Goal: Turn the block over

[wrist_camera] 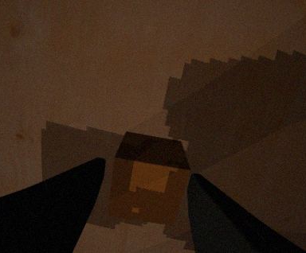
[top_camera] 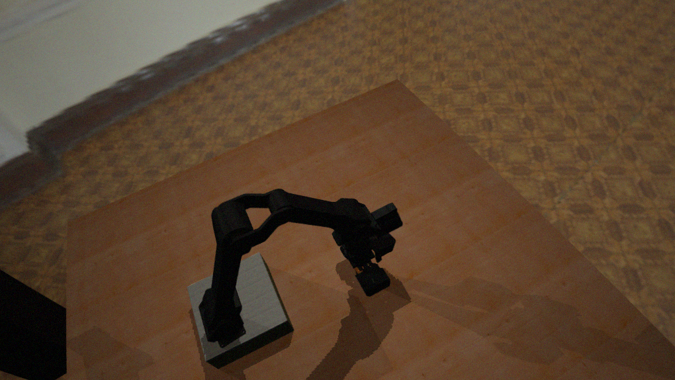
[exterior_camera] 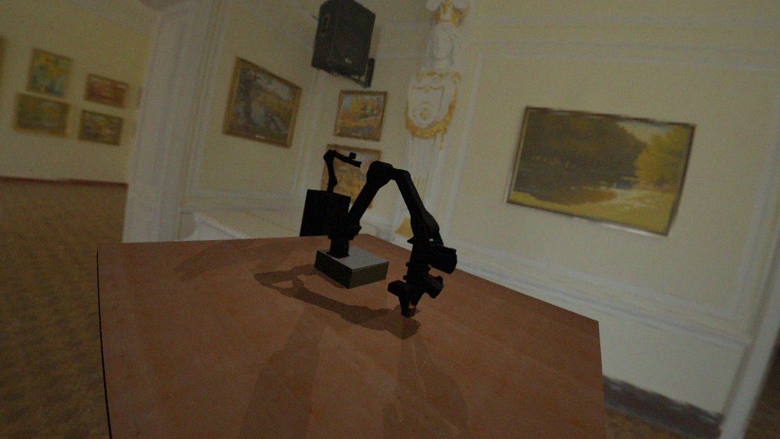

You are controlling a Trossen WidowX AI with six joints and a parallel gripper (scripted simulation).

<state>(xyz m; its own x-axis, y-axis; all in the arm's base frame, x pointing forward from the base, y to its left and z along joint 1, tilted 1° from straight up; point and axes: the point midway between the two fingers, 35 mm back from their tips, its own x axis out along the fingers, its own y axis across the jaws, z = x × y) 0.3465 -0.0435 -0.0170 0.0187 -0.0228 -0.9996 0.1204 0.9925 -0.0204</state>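
Gripper (top_camera: 362, 273) (exterior_camera: 408, 312) (wrist_camera: 147, 174) low over wooden table (top_camera: 423, 166) (exterior_camera: 201, 353) (wrist_camera: 80, 72), pointing down, at between 2 and 3 o'clock from pale base slab (top_camera: 269, 301) (exterior_camera: 369, 259) in top view. Fingers partway apart, astride block (top_camera: 359, 271) (exterior_camera: 412, 307) (wrist_camera: 149, 192): visible gap at its 9 o'clock side, fingertip very near at 3 o'clock; contact there, cannot tell. In wrist view, block below center, toward 6 o'clock, orange face toward camera, darker face at 12 o'clock. Marked side: cannot tell.
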